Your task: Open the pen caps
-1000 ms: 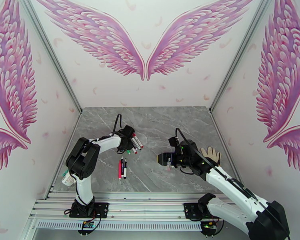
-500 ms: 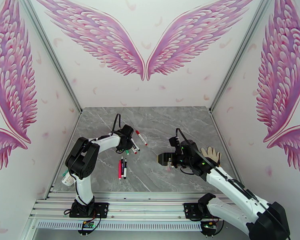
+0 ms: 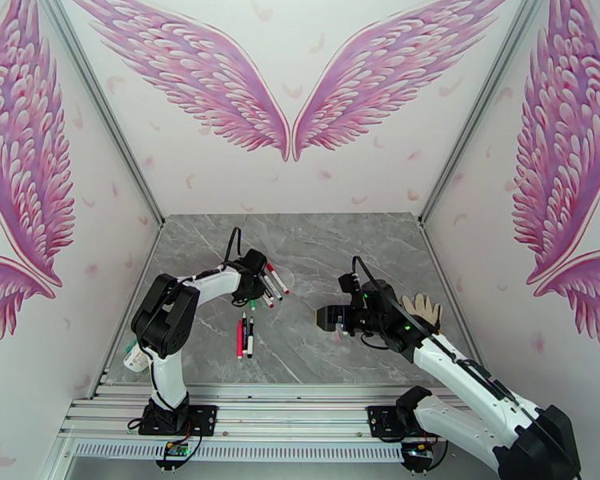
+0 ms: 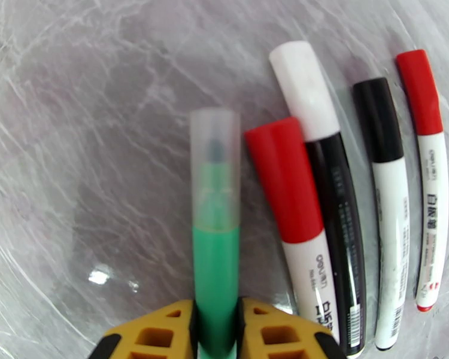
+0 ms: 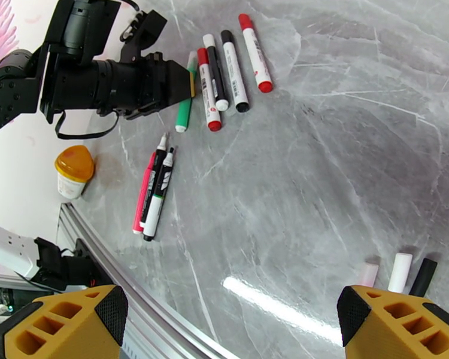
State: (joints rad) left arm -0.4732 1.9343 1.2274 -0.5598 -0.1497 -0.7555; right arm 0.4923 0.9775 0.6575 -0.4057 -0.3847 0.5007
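Left wrist view: green pen point(image 4: 215, 258) clamped in the left gripper point(image 4: 215, 333).
Its clear cap point(image 4: 214, 151) is seen fitted; four capped pens point(image 4: 320, 192) are laid just to its right. The right gripper point(image 5: 227, 321) is held wide open, with three loose caps point(image 5: 399, 271) seen near it.

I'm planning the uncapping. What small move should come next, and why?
Probably lift the green pen toward the right gripper: the left gripper pinches its barrel, its clear cap is on, and the right gripper stands open.

glossy marble-look table point(image 4: 93, 115); smooth plastic pens point(image 4: 392, 234) (green pen point(image 4: 215, 276): frosted translucent cap point(image 4: 215, 151)).
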